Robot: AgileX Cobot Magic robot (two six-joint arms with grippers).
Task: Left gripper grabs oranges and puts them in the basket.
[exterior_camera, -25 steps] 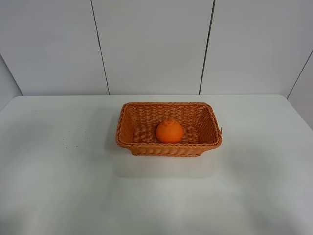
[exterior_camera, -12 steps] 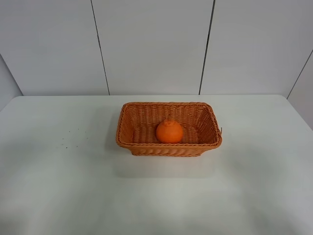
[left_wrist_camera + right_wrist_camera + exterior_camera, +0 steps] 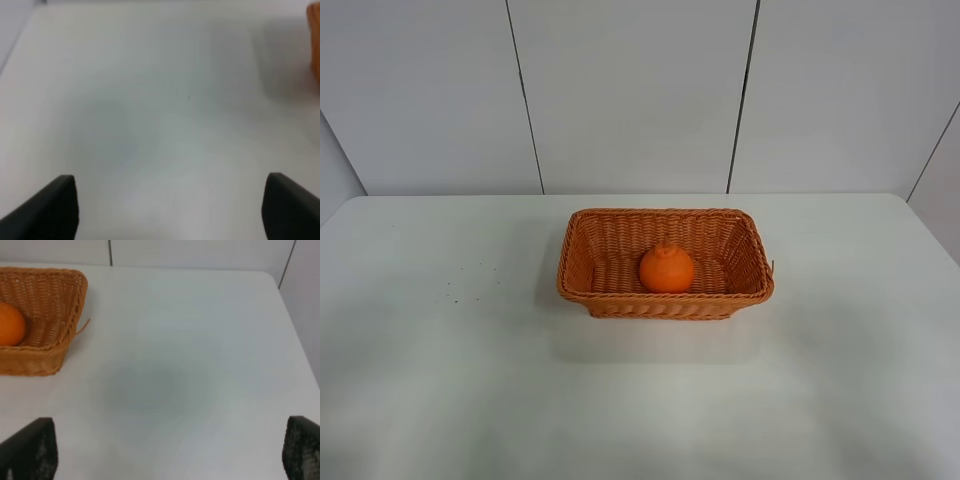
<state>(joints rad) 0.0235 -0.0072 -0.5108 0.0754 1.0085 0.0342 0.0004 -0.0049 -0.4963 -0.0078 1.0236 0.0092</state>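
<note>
The orange [image 3: 667,268] lies inside the woven wicker basket [image 3: 582,252] at the middle of the white table. The right wrist view shows the orange [image 3: 10,324] in the basket [image 3: 60,295] too. A sliver of the basket's edge [image 3: 314,40] shows in the left wrist view. My left gripper [image 3: 170,205] is open and empty over bare table, away from the basket. My right gripper [image 3: 170,452] is open and empty, off to the basket's right. Neither arm shows in the exterior high view.
The white table [image 3: 440,380] meets a pale panelled wall [image 3: 630,90] at the back. A few small dark specks [image 3: 455,285] lie on the table left of the basket.
</note>
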